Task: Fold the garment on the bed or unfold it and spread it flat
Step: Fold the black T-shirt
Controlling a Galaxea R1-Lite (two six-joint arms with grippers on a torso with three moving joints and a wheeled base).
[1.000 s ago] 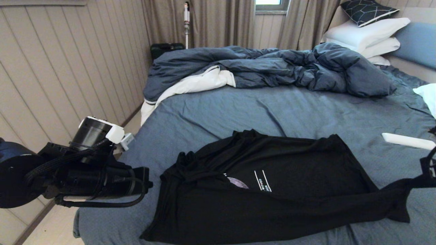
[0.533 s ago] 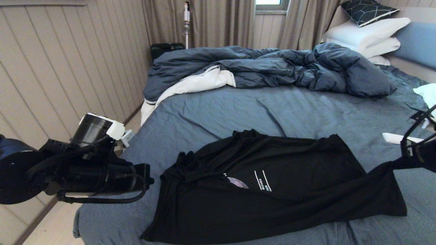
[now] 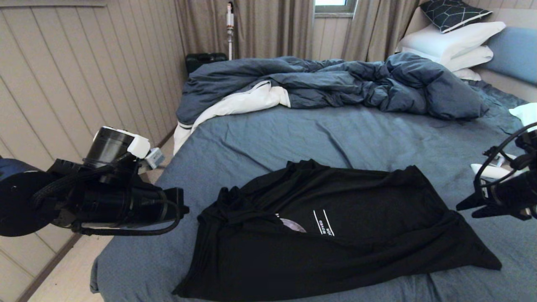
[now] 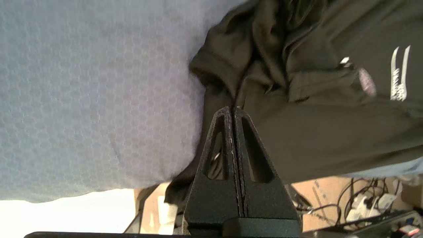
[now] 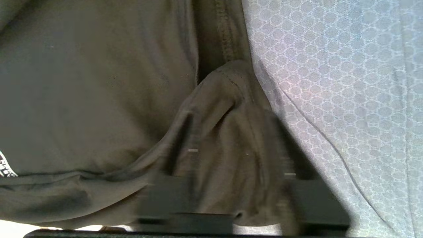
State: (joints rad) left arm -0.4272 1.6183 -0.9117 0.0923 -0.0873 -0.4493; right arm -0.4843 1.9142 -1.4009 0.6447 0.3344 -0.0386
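One garment [image 3: 335,235], one bed [image 3: 335,134], two hands

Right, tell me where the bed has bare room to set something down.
The widest free patch is the bare sheet of the bed between the duvet and the garment. A narrower strip lies left of the garment, toward the bed's edge. Crowded: the near part under the garment, and the right side with the white object and right gripper.
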